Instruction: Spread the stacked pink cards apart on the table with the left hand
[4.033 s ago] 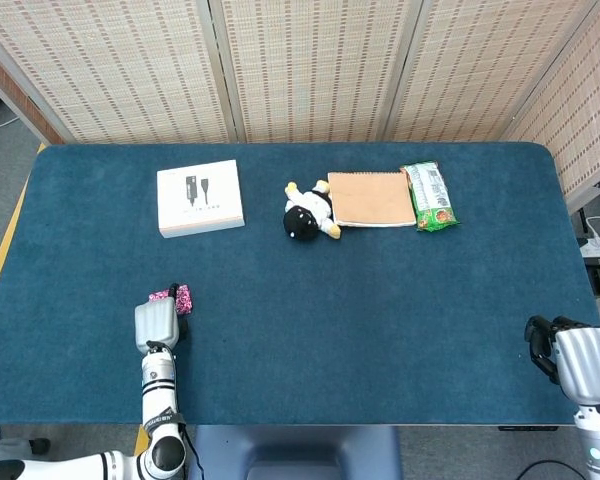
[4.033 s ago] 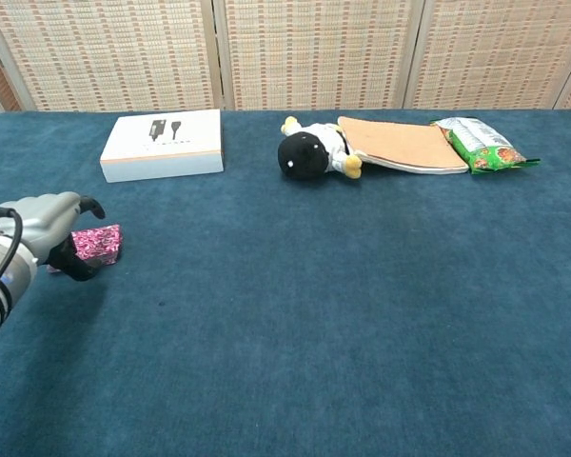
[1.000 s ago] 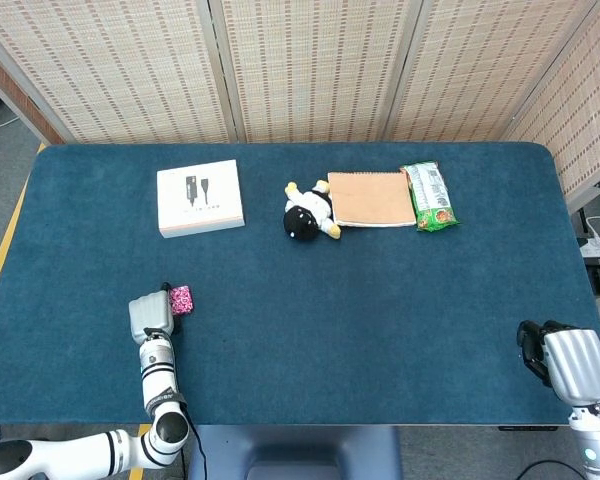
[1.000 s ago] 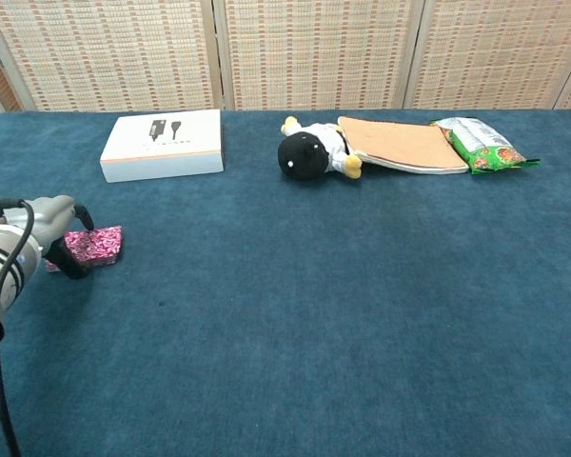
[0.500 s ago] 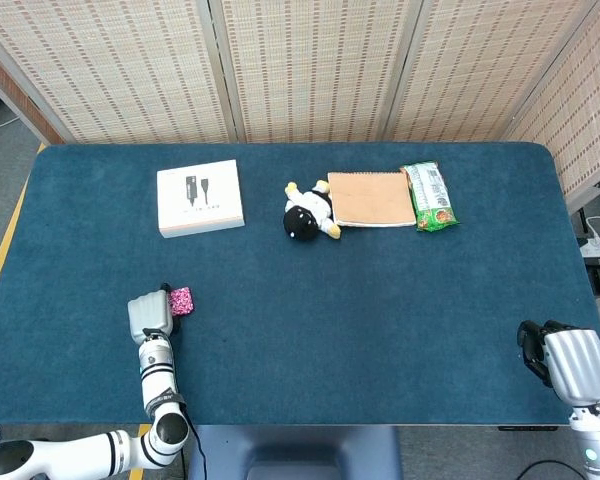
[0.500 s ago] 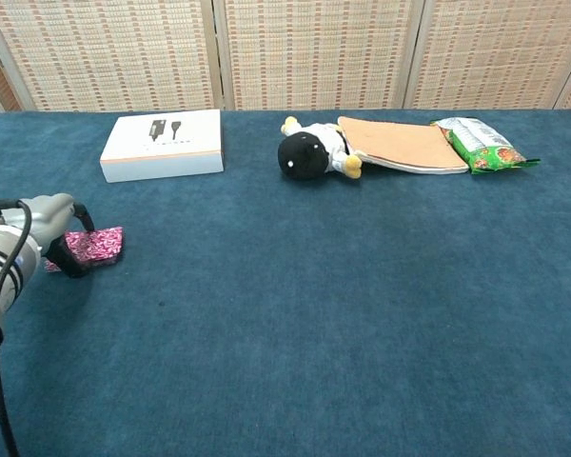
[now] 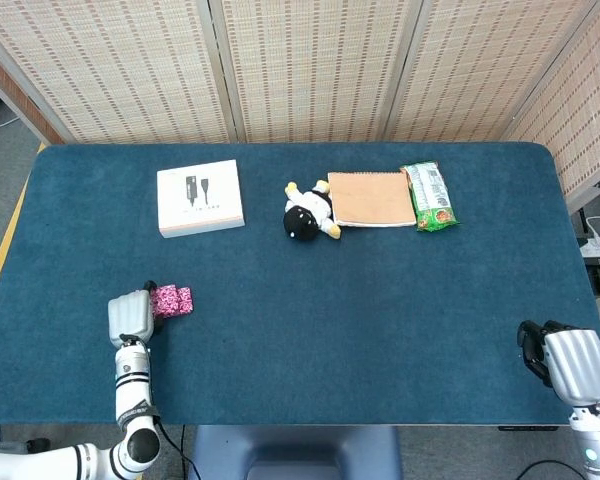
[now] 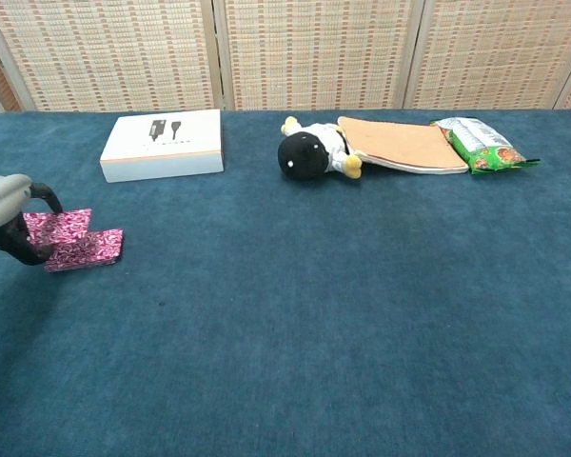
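Observation:
The pink cards (image 7: 171, 300) lie near the table's front left. In the chest view they show as two overlapping patterned cards: a lower one (image 8: 88, 249) flat on the cloth and an upper one (image 8: 57, 227) shifted to the left. My left hand (image 7: 130, 318) is at their left edge, and its dark fingertips (image 8: 21, 246) pinch the upper card's left end. My right hand (image 7: 568, 363) rests at the front right edge with its fingers curled in and nothing in them.
A white box (image 7: 200, 198) sits at the back left. Mid-back lie a black-and-white plush toy (image 7: 306, 212), a tan notebook (image 7: 371, 199) and a green snack packet (image 7: 430, 196). The blue cloth table (image 7: 360, 310) stretches far behind my left hand.
My left hand has moved left, drawing the upper card with it. The stack, compact half a second ago, now shows as two offset cards. The right hand has stayed put.

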You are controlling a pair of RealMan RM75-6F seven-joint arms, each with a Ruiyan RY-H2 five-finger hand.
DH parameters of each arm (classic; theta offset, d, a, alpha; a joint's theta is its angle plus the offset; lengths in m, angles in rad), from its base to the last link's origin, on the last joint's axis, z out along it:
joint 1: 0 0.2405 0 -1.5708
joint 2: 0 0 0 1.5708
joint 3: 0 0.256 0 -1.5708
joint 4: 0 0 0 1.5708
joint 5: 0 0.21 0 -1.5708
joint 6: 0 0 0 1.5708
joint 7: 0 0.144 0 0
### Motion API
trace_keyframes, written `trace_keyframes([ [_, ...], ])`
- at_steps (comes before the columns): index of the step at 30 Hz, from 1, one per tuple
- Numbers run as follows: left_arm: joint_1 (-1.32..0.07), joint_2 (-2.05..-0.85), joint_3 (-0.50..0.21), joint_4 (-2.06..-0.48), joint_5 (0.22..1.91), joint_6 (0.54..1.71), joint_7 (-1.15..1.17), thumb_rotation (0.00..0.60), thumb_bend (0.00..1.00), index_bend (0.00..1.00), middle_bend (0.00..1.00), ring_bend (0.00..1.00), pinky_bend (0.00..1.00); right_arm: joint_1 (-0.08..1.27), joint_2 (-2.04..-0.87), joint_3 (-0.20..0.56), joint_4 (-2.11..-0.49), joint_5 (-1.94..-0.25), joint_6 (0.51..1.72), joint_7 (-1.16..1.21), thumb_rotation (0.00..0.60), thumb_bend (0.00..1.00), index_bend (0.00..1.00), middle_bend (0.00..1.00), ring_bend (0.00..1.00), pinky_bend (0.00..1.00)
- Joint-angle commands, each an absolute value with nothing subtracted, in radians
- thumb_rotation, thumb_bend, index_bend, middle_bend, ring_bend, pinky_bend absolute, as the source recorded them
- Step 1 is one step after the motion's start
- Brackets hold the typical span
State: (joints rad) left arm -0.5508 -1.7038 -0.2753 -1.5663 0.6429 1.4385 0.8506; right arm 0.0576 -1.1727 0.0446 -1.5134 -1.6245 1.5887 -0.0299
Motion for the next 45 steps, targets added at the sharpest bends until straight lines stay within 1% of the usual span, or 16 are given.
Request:
trace_keyframes([
  [1, -0.503, -1.603, -0.239, -1.612, 0.682, 1.403, 0.792, 0.6, 0.39, 0.5, 1.0, 1.0, 1.0, 0.058, -1.173, 0.045, -1.514, -1.624, 1.589, -0.031, 0.6, 0.47, 1.0, 0.82, 0.7, 0.83],
  [6, -0.487, -1.557, -0.226, -1.613, 0.695, 1.384, 0.769, 0.6, 0.4, 0.5, 1.0, 1.0, 1.0, 0.057, -1.174, 0.045, -1.514, -1.624, 1.589, -0.032, 0.6, 0.47, 1.0, 0.82, 0.7, 0.83],
  [8, -0.461, -1.515, -0.217, -1.579, 0.682, 1.356, 0.729, 0.6, 0.39, 0.5, 1.0, 1.0, 1.0, 0.056, -1.176, 0.045, -1.514, -1.626, 1.594, -0.034, 0.6, 0.47, 1.0, 0.82, 0.7, 0.83],
  [10, -0.451, -1.499, -0.207, -1.538, 0.691, 1.311, 0.685, 0.6, 0.4, 0.5, 1.0, 1.0, 1.0, 0.055, -1.177, 0.045, -1.514, -1.625, 1.594, -0.036, 0.6, 0.47, 1.0, 0.82, 0.7, 0.83],
  [16, -0.447, -1.522, -0.183, -1.384, 0.706, 1.213, 0.617, 0.6, 0.4, 0.49, 1.0, 1.0, 1.0, 0.057, -1.179, 0.045, -1.514, -1.622, 1.589, -0.04, 0.6, 0.47, 1.0, 0.82, 0.7, 0.83],
  [20, -0.451, -1.548, -0.179, -1.3, 0.702, 1.162, 0.592, 0.6, 0.4, 0.48, 1.0, 1.0, 1.0, 0.057, -1.178, 0.043, -1.515, -1.625, 1.588, -0.04, 0.6, 0.47, 1.0, 0.82, 0.7, 0.83],
  [23, -0.45, -1.561, -0.178, -1.272, 0.7, 1.142, 0.582, 0.6, 0.39, 0.44, 1.0, 1.0, 1.0, 0.057, -1.178, 0.043, -1.514, -1.625, 1.587, -0.041, 0.6, 0.47, 1.0, 0.82, 0.7, 0.83],
  [24, -0.45, -1.565, -0.178, -1.269, 0.703, 1.142, 0.579, 0.6, 0.39, 0.4, 1.0, 1.0, 1.0, 0.057, -1.178, 0.043, -1.514, -1.624, 1.586, -0.041, 0.6, 0.47, 1.0, 0.82, 0.7, 0.83],
  [28, -0.449, -1.575, -0.18, -1.272, 0.709, 1.148, 0.58, 0.6, 0.39, 0.26, 1.0, 1.0, 1.0, 0.057, -1.176, 0.04, -1.515, -1.627, 1.586, -0.041, 0.6, 0.47, 1.0, 0.82, 0.7, 0.83],
  [33, -0.45, -1.58, -0.181, -1.286, 0.699, 1.158, 0.608, 0.6, 0.39, 0.14, 1.0, 1.0, 1.0, 0.056, -1.174, 0.04, -1.515, -1.63, 1.59, -0.035, 0.6, 0.47, 1.0, 0.82, 0.7, 0.83],
  [36, -0.447, -1.571, -0.181, -1.313, 0.694, 1.17, 0.625, 0.6, 0.39, 0.09, 1.0, 1.0, 1.0, 0.056, -1.172, 0.04, -1.515, -1.629, 1.589, -0.033, 0.6, 0.47, 1.0, 0.82, 0.7, 0.83],
  [41, -0.438, -1.535, -0.188, -1.405, 0.7, 1.208, 0.635, 0.6, 0.38, 0.07, 1.0, 1.0, 1.0, 0.056, -1.171, 0.039, -1.516, -1.631, 1.589, -0.03, 0.6, 0.47, 1.0, 0.82, 0.7, 0.83],
  [45, -0.434, -1.504, -0.192, -1.51, 0.739, 1.229, 0.614, 0.6, 0.38, 0.12, 1.0, 1.0, 1.0, 0.057, -1.174, 0.038, -1.514, -1.632, 1.587, -0.032, 0.6, 0.47, 1.0, 0.82, 0.7, 0.83],
])
